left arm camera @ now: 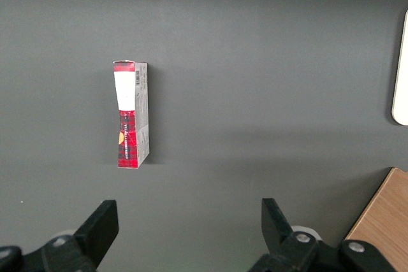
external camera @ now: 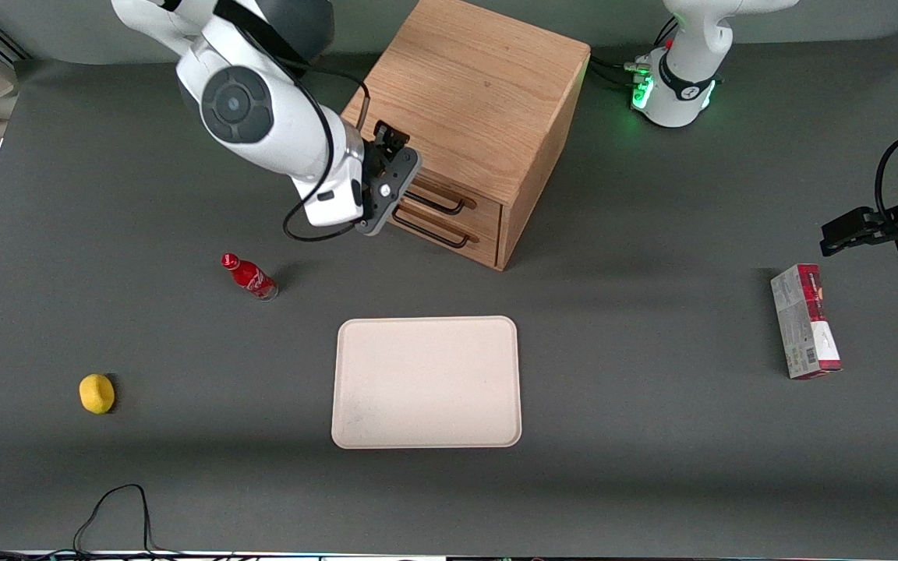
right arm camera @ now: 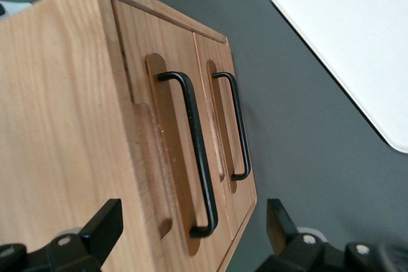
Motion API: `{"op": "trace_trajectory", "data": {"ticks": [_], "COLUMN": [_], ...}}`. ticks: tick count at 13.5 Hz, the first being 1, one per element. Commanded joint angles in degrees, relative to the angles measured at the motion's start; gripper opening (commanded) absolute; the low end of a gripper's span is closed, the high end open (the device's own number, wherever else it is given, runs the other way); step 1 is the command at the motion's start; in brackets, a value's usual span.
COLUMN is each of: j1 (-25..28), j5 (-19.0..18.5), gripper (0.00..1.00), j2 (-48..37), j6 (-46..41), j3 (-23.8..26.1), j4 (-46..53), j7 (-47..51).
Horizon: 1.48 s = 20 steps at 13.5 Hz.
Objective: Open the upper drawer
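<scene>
While my gripper hangs spread wide and empty, the upper drawer sits closed just ahead, its bar handle running crosswise between my fingers.

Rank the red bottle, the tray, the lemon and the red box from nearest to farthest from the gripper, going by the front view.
The gripper, open, hangs in front of the upper drawer.
1. Red bottle, on the table nearer the front camera than the gripper.
2. Tray, mid-table, nearer the camera again.
3. Lemon, toward the working arm's end.
4. Red box, toward the parked arm's end.
</scene>
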Motion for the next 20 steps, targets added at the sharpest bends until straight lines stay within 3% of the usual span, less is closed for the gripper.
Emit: {"op": "trace_trajectory", "data": {"ticks": [1,5,11,15,18,20], "j1": [0.1,0.1,0.5,1.0,0.9,0.8], "j5": [1.4,0.3,-6.4,-7.2,-6.9,-6.5], "gripper": [1.00,1.00,1.00,1.00,1.00,1.00], "j2": [-0.2,0.3,4.5,5.5,4.6,4.5], "j6": [4.0,8.6,14.1,16.5,14.5,8.7], "j3": [-0.1,-0.2,-0.1,-0.1,0.2,0.4], "j4": [-3.3,-7.1,-8.8,-9.7,-8.9,-5.3], "j7": [-2.7,-5.6,-5.7,-5.6,-5.4,-5.6]}}
